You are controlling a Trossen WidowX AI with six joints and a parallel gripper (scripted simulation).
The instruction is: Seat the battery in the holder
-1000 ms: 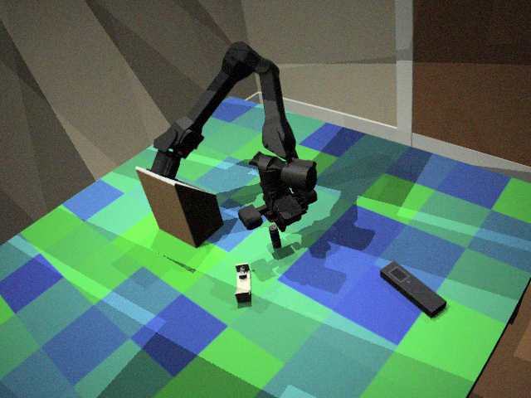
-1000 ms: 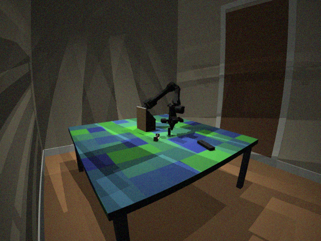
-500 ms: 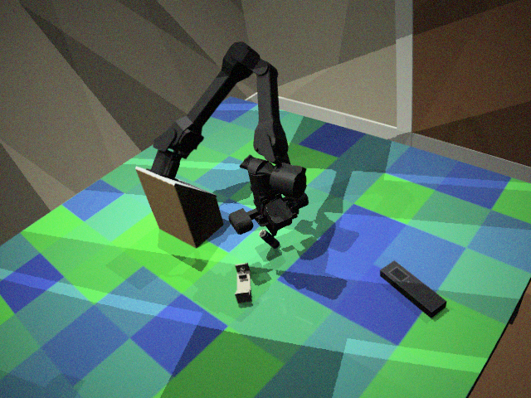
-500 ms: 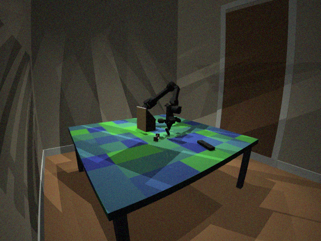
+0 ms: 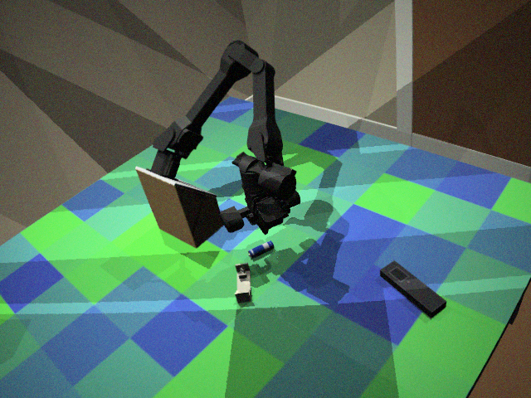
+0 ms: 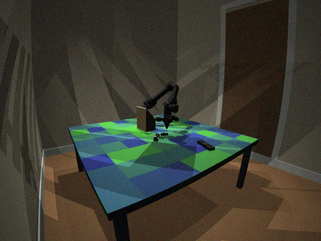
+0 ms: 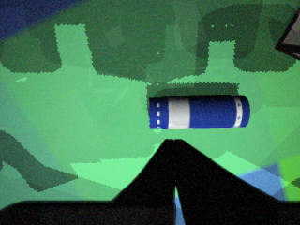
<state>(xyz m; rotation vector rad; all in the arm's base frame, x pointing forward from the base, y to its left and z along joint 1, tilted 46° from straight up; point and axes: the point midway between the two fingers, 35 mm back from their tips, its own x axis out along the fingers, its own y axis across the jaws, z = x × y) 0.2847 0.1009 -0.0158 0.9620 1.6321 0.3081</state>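
Only battery [image 7: 199, 112], unlettered blue-and-white.

Battery [image 5: 260, 249]: blue with a white band and dotted white end rings. Holder [image 5: 243, 283]: pale grey-white, dark fittings. Gripper [image 7: 175, 141] and arm [image 5: 222, 81]: matte black. Remote-like bar [image 5: 412, 288]: black, greyish panel. Angled box [image 5: 182, 208]: tan face, dark brown side. Table top [image 5: 129, 342]: patchwork of green, teal and blue.
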